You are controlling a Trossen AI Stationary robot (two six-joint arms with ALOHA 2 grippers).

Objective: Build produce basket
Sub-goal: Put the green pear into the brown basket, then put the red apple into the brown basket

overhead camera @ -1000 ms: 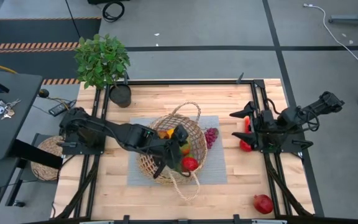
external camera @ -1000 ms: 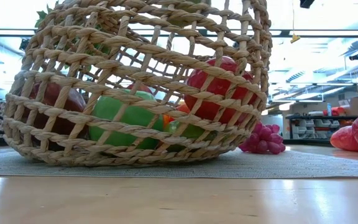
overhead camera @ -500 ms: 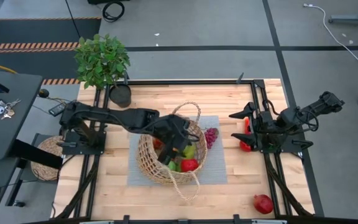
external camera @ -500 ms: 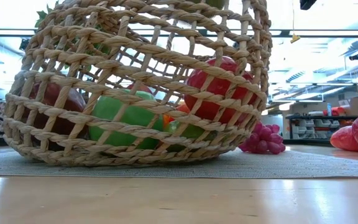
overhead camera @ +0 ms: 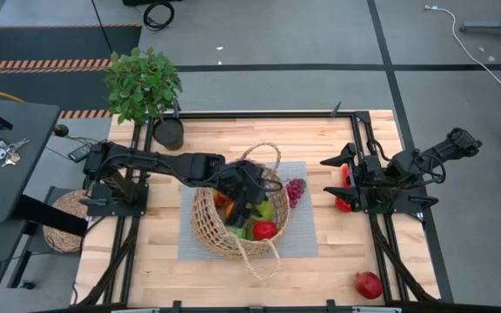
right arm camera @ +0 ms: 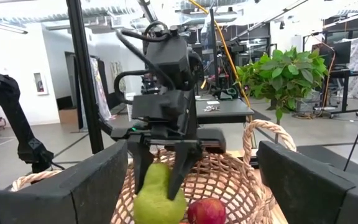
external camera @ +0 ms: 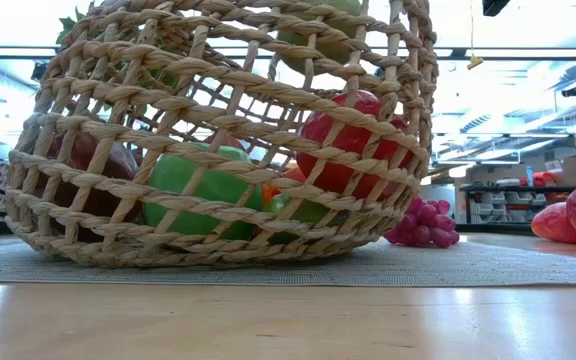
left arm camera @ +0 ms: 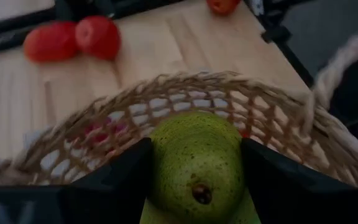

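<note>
left gripper has swung over the basket, clamped on the pear, so probably dropping it in next; right gripper sits open.

tan wicker basket on the mat holds apples; green pear hangs above it.

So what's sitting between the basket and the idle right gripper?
In the high view, the purple grapes lie on the grey mat beside the basket; then bare wood up to the right gripper, which hangs open by red produce.
</note>
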